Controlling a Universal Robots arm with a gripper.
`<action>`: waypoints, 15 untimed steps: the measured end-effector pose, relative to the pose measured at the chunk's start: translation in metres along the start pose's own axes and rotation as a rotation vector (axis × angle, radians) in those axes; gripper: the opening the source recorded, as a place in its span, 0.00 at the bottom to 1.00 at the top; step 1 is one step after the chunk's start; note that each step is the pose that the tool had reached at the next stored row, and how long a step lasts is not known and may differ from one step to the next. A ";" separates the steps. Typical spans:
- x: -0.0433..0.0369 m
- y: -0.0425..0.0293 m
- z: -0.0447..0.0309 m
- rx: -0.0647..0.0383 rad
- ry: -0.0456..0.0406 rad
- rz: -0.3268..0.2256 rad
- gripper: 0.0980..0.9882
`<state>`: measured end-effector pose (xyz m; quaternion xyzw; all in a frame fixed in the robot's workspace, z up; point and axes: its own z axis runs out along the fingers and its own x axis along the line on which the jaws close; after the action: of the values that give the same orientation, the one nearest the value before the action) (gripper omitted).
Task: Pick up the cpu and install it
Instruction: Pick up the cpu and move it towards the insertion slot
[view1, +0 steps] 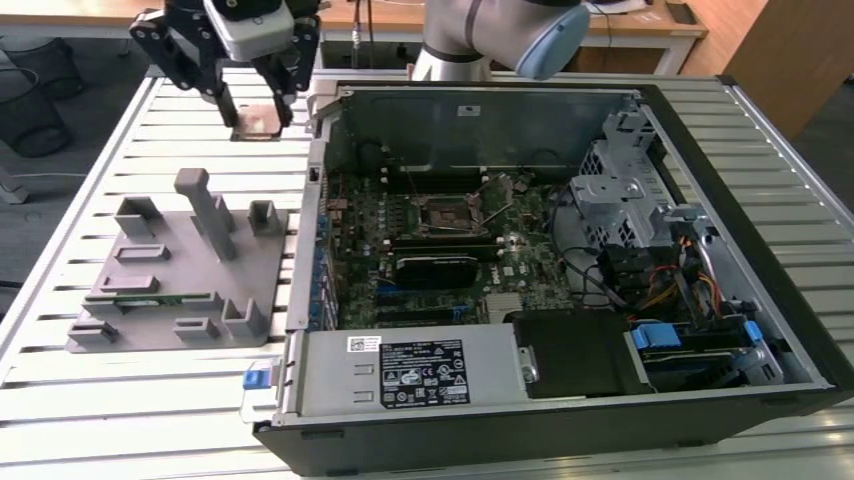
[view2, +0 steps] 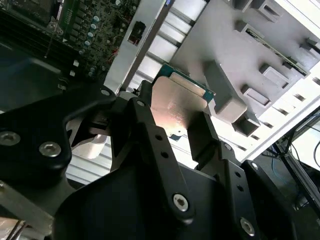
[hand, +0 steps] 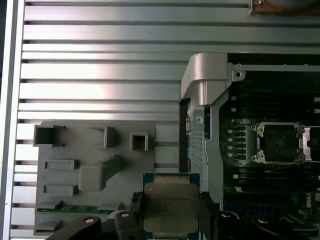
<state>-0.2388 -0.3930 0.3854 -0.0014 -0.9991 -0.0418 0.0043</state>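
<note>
The cpu (hand: 170, 207) is a flat square chip with a silver-grey metal top, and my gripper (hand: 171, 220) is shut on its two opposite sides. In the second wrist view the cpu (view2: 176, 102) sticks out past the black fingers (view2: 146, 125) of my gripper (view2: 172, 122). In the exterior view my gripper (view1: 256, 112) hangs with the cpu (view1: 258, 122) over the slatted table, outside the far corner of the open computer case on the exterior view's left. The black square socket (view1: 447, 213) on the motherboard stands open and apart from the chip, also seen as the socket (hand: 277, 142) in the first wrist view.
A grey fixture tray (view1: 174, 270) with upright posts lies on the table at the exterior view's left of the case (view1: 747, 130), with a narrow green memory stick (view1: 147, 297) in it. The case wall (view1: 318, 170) stands between gripper and motherboard. A drive cage (view1: 627, 190) and cables fill the case's other side.
</note>
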 end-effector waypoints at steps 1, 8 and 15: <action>-0.0034 0.0002 0.0000 0.000 0.0005 0.000 0.48; -0.0263 0.0018 -0.0001 -0.002 0.0042 0.000 0.48; -0.0509 0.0037 -0.0001 -0.003 0.0084 0.001 0.48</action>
<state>-0.1880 -0.3894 0.3854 -0.0016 -0.9990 -0.0435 0.0085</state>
